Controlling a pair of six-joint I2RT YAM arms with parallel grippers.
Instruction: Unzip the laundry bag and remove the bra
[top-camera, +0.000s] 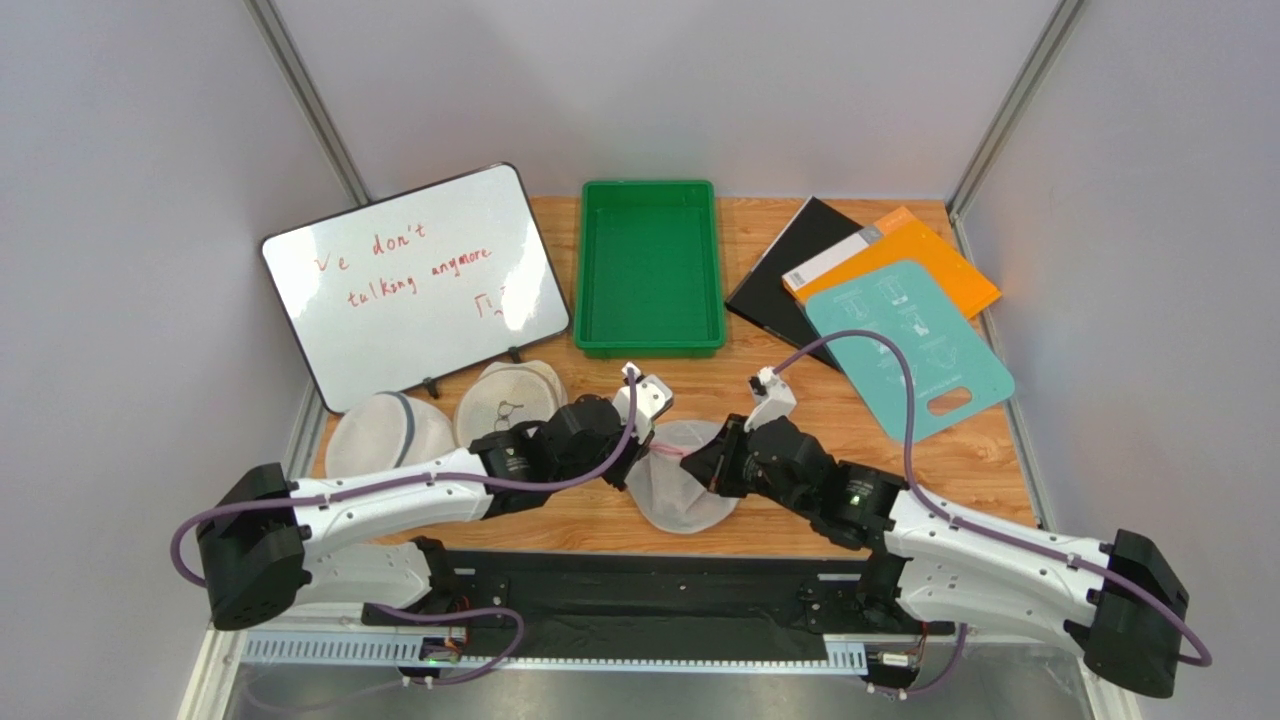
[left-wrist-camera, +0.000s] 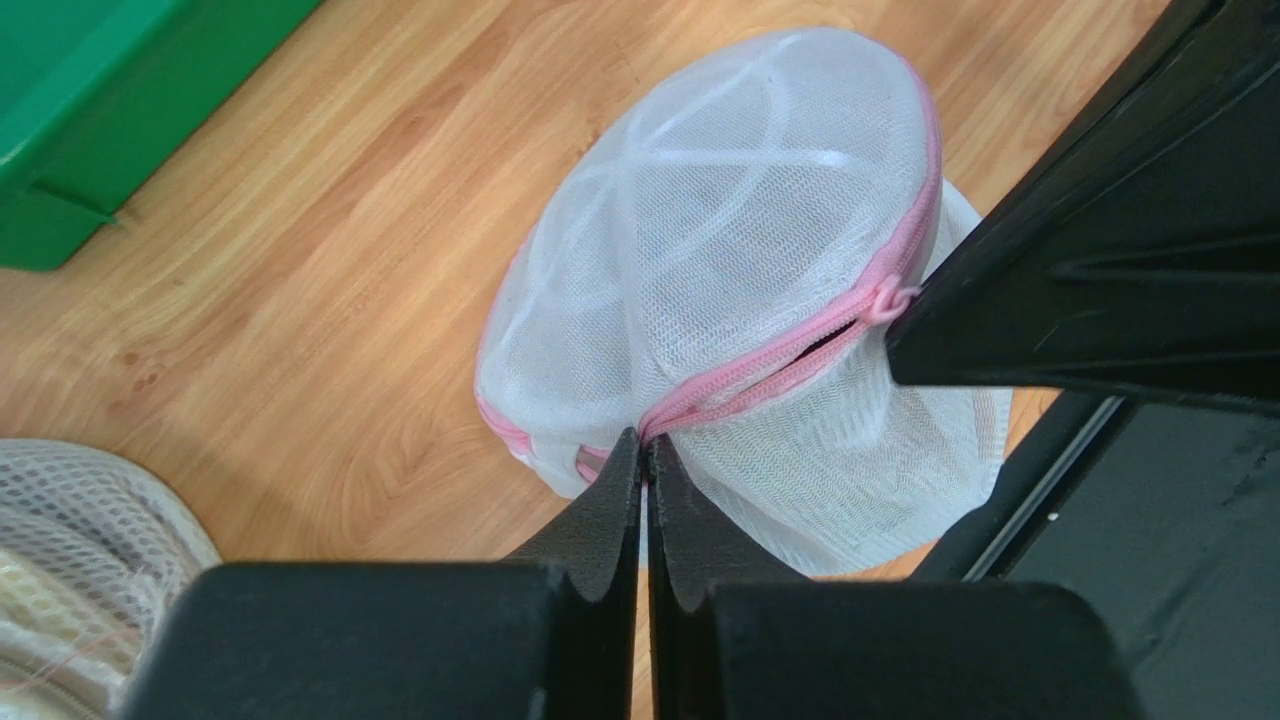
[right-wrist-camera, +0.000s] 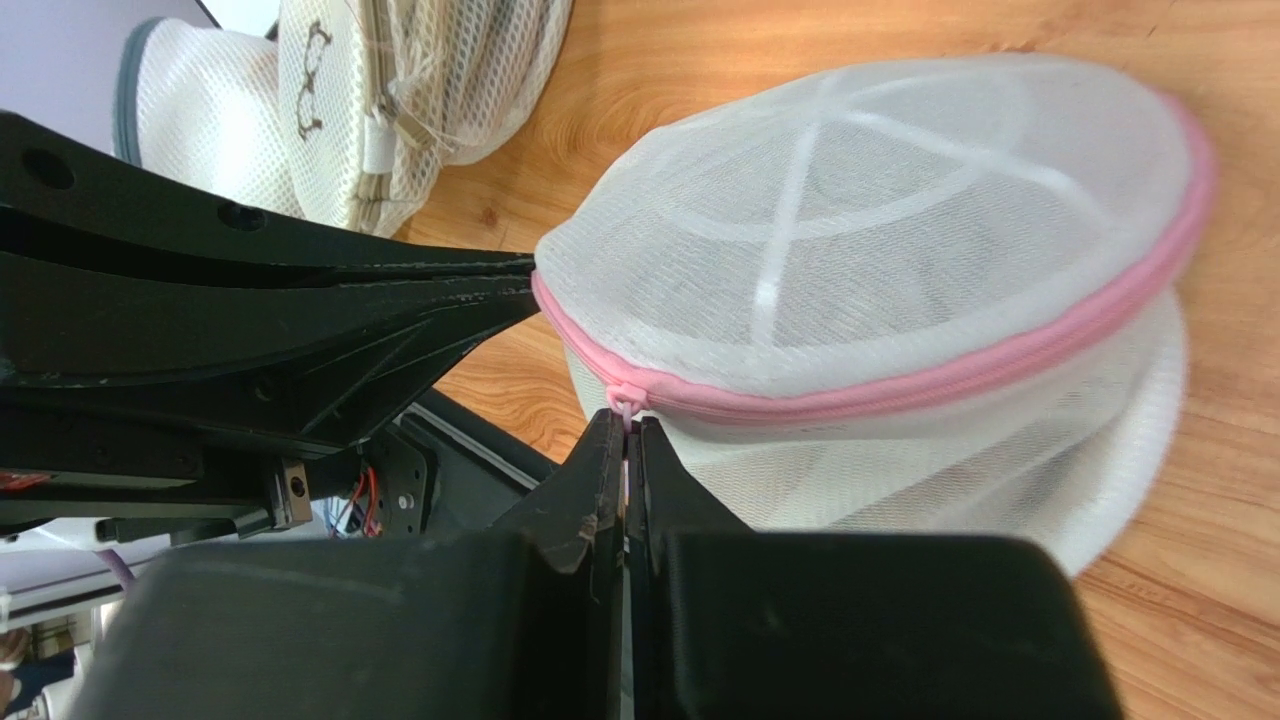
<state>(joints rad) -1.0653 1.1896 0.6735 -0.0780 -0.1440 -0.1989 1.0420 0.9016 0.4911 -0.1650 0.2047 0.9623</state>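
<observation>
2 tools (left-wrist-camera: 646, 450) (right-wrist-camera: 624, 428) pinch laundry bag (left-wrist-camera: 721, 225); whtbd (top-camera: 413, 285): "don't talking anymore"

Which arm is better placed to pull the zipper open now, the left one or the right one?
Right, probably. The right gripper is shut on the zipper pull of the laundry bag, while the left gripper only pinches the pink trim and can anchor it.

Green tray (top-camera: 649, 267) just past the left end effector (top-camera: 657, 446), whiteboard (top-camera: 413, 282) and two mesh bags (top-camera: 385, 435) to its left.
</observation>
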